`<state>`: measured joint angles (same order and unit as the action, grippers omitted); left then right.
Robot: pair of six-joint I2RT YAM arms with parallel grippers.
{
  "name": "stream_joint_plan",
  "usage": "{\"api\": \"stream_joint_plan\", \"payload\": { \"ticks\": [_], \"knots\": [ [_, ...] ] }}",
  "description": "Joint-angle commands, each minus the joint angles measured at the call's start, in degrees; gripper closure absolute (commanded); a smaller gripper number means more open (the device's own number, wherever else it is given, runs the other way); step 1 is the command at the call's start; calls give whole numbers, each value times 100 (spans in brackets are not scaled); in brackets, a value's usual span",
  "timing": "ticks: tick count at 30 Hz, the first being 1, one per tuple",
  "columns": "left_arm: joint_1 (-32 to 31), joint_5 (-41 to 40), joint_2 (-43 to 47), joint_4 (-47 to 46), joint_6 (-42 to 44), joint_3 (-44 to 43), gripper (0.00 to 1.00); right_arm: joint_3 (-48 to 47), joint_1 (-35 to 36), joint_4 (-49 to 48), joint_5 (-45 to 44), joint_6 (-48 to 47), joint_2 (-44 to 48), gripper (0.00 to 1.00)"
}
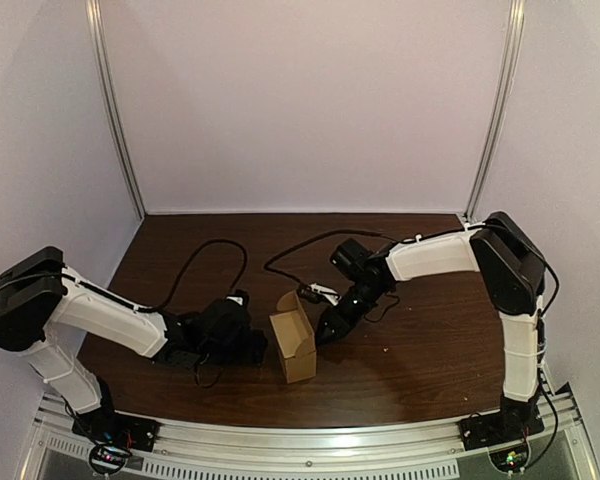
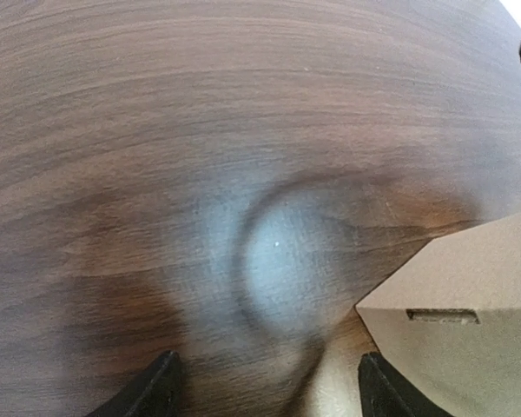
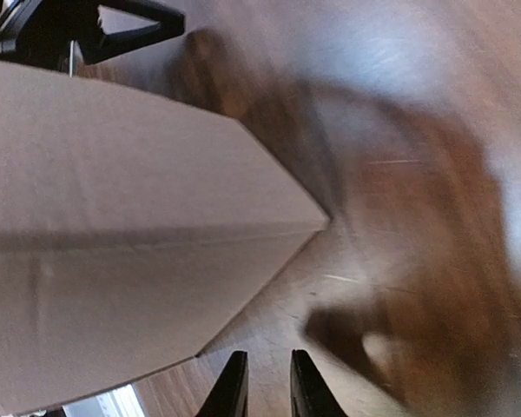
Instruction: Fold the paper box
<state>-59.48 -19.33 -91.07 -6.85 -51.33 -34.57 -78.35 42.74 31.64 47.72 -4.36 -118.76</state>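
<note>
A brown paper box (image 1: pixel 293 345) stands partly formed in the middle of the dark wooden table (image 1: pixel 420 370), its top flap raised. My left gripper (image 1: pixel 257 346) lies low just left of the box. In the left wrist view this gripper (image 2: pixel 269 395) is open wide over bare wood, and the box (image 2: pixel 469 326) lies off its right finger (image 2: pixel 384 393). My right gripper (image 1: pixel 326 330) reaches down to the box's right side. In the right wrist view its fingers (image 3: pixel 233 393) stand nearly together with nothing between them, beside the box wall (image 3: pixel 113 217).
Black cables (image 1: pixel 212 252) loop over the table behind the left arm and toward the right arm's wrist (image 1: pixel 355 262). A small crumb (image 1: pixel 383 350) lies right of the box. Pale walls and metal posts (image 1: pixel 115 110) close in the back.
</note>
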Motion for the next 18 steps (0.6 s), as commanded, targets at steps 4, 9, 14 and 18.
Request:
{"api": "stream_joint_plan", "payload": {
  "ticks": [4,9,14,18],
  "knots": [
    [-35,-317,727,1276,1056,-393,27,-90,-610,444,-351,-318,497,78],
    [-36,-178,1443,1994,2569,-838,22,-170,-930,872,-900,-790,1728,68],
    [-26,298,1587,2271,4003,-1510,21,8,-1058,557,-1680,-1006,3144,45],
    [203,886,1093,2938,4620,-2554,27,-25,-1671,211,-1005,531,3185,1]
  ]
}}
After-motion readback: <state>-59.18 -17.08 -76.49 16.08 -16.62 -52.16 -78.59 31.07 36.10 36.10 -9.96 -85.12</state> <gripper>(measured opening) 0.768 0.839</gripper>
